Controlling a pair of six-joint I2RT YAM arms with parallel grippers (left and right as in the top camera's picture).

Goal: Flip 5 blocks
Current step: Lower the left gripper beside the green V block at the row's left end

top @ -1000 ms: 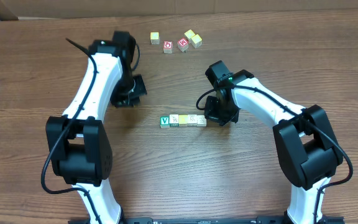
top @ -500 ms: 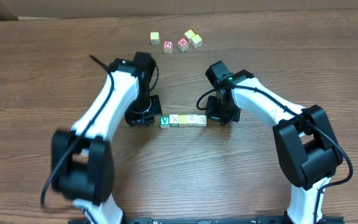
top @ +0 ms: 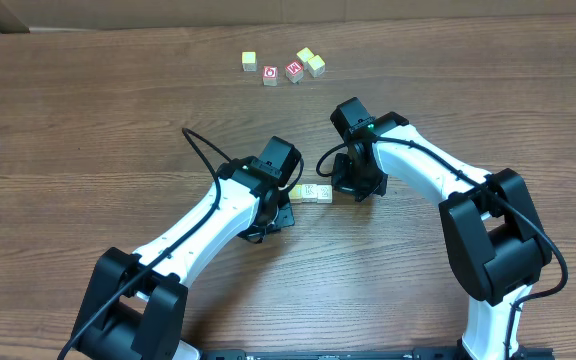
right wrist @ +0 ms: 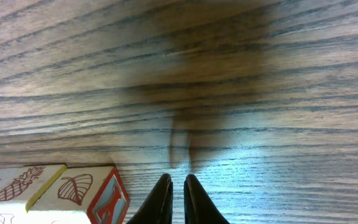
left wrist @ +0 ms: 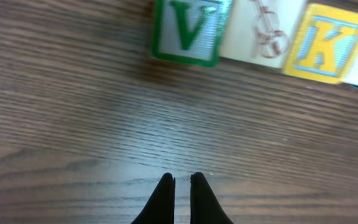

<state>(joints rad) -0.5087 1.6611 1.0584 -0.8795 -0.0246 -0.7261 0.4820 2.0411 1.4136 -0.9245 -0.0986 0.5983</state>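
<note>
Lying on the counter [top: 68, 150], block row [left wrist: 263, 37] sits just far of closed, empty left jaws; right jaws, closed too, at its right end.

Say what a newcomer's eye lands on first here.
A row of blocks lies at the centre of the table, with the left gripper shut just short of the green V block and the right gripper shut beside the row's other end. A loose cluster of blocks sits near the far edge.
</note>
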